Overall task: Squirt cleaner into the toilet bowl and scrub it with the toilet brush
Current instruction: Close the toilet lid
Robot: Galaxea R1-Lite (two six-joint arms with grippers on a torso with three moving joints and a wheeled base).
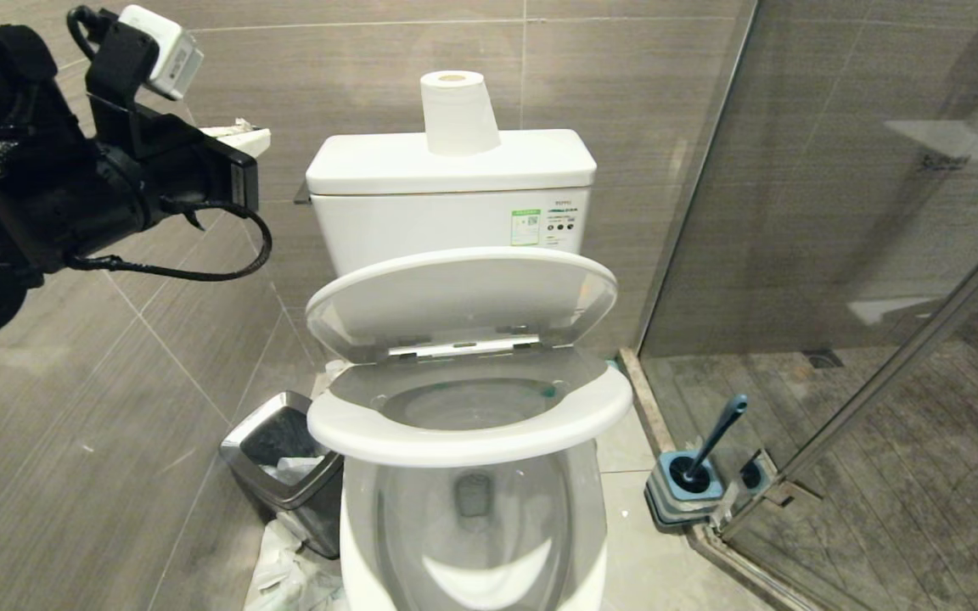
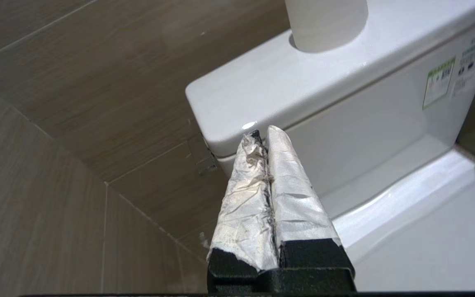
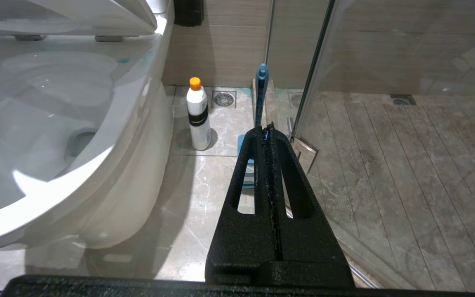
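The white toilet bowl [image 1: 472,543] stands in the middle with its lid [image 1: 463,297] partly raised and its seat [image 1: 472,428] partly lifted. Turquoise smears of cleaner [image 1: 550,392] show under the seat's back right rim. The slate-blue toilet brush [image 1: 720,433] leans in its striped holder [image 1: 676,501] on the floor to the right. My left gripper [image 1: 247,133] is raised at the upper left, level with the tank's corner [image 2: 221,136], shut and empty, its fingers [image 2: 291,194] wrapped in white. My right gripper [image 3: 267,128] is low beside the bowl [image 3: 76,136], shut and empty, pointing at the brush handle [image 3: 261,95].
A white bottle with an orange cap [image 3: 198,117] stands on the floor between the bowl and the brush. A toilet roll [image 1: 459,110] sits on the tank. A steel-rimmed bin [image 1: 285,462] with crumpled paper stands left of the bowl. The glass shower partition [image 1: 837,255] closes off the right side.
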